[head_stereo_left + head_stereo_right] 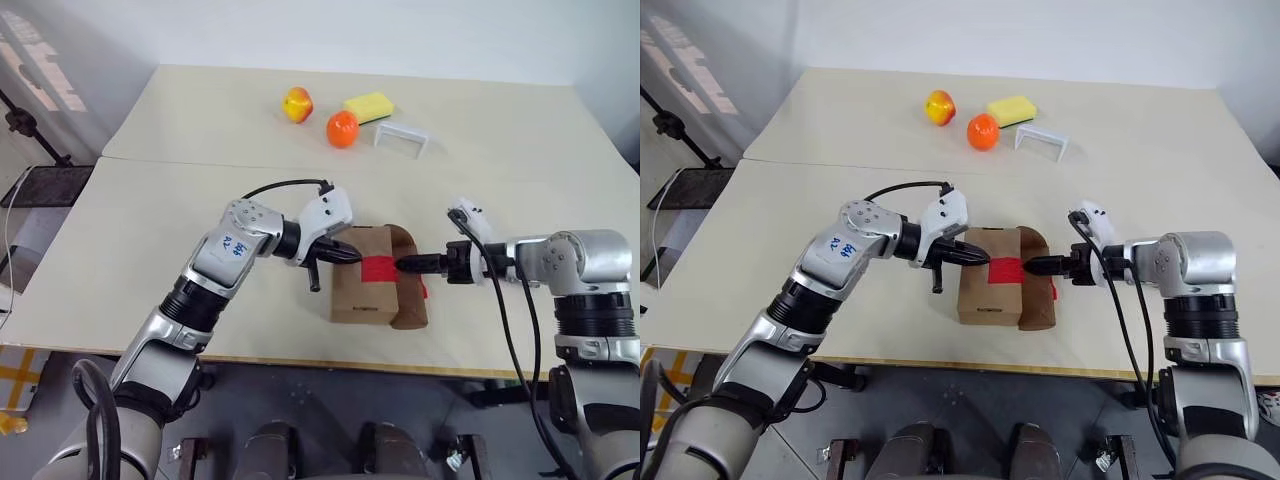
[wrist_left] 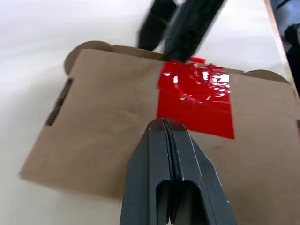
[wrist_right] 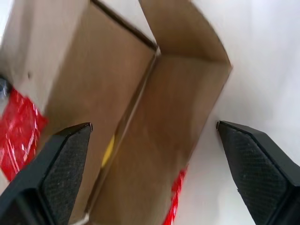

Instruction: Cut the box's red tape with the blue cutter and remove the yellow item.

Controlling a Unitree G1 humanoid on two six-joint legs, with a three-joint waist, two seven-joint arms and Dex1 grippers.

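The brown box (image 1: 362,292) lies near the table's front edge with the crinkled red tape (image 1: 378,268) across its top. Its right end flap (image 1: 408,300) is swung open. My left gripper (image 1: 347,256) is shut with nothing between its fingers, and its tips (image 2: 164,125) sit on the box top just beside the tape (image 2: 197,101). My right gripper (image 1: 408,264) is open at the box's open end, its fingers (image 3: 65,164) spread either side of the flap (image 3: 187,93). A sliver of the yellow item (image 3: 108,150) shows inside the gap. The blue cutter is out of view.
At the table's back stand a yellow-red fruit (image 1: 297,103), an orange fruit (image 1: 342,128), a yellow sponge (image 1: 369,105) and a small clear stand (image 1: 400,136). A seam (image 1: 160,160) joins two tabletops. The front edge (image 1: 300,362) runs just below the box.
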